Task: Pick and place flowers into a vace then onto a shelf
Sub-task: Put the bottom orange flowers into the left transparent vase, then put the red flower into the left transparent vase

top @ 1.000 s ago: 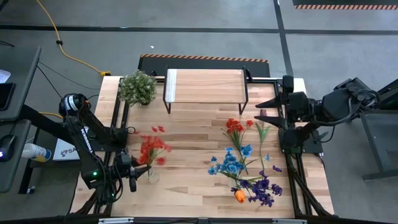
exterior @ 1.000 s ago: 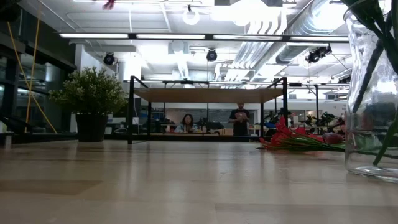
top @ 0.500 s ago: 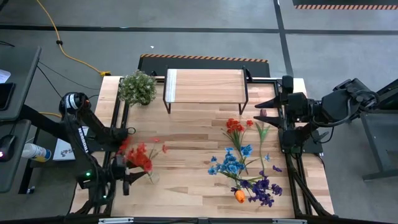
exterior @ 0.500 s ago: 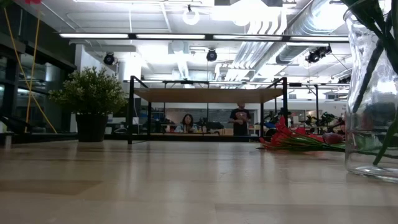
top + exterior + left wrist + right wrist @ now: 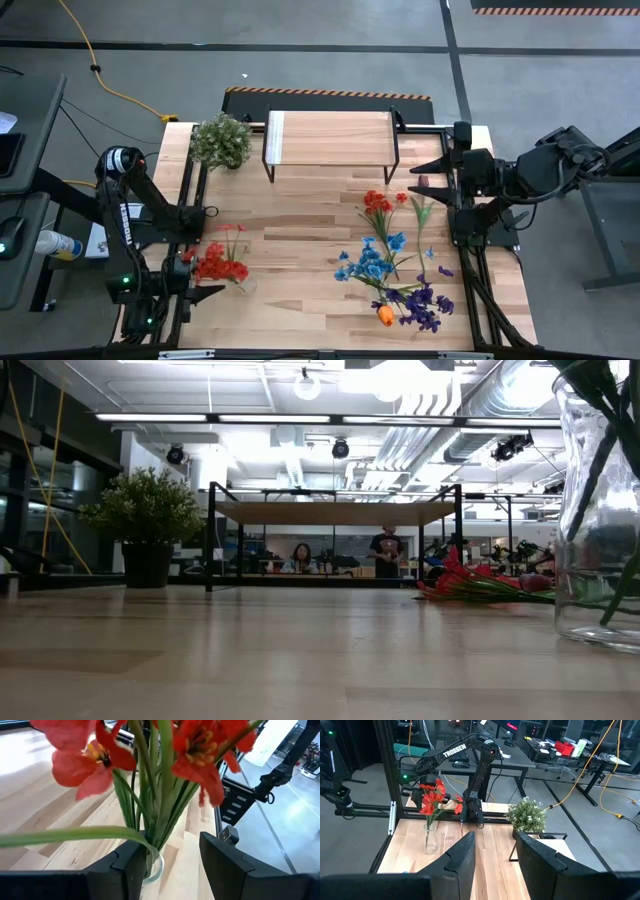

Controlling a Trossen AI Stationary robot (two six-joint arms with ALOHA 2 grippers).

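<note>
High view showed the left claw (image 5: 205, 291) at the table's (image 5: 300, 230) near-left corner, its fingers apart around nothing, with the glass vase (image 5: 243, 283) and its red flowers (image 5: 215, 262) standing just ahead of it, free of any grip. The right claw (image 5: 428, 180) waited by the far-right edge, fingers apart and holding nothing; the loose flowers (image 5: 385, 265) lay below and inward of it, and the shelf (image 5: 328, 138) stood off to its side along the far edge. The likeliest trouble, as I judged it, was the vase tipping: it looked narrow and top-heavy under leaning blooms, so a finger brushing a stem or the rim could topple it, and smooth glass might slip in a light pinch on the way to the shelf. From the left wrist the vase's mouth sat between the fingers but its base was cut off. From table height only part of another vase showed, cropped at the edge.
</note>
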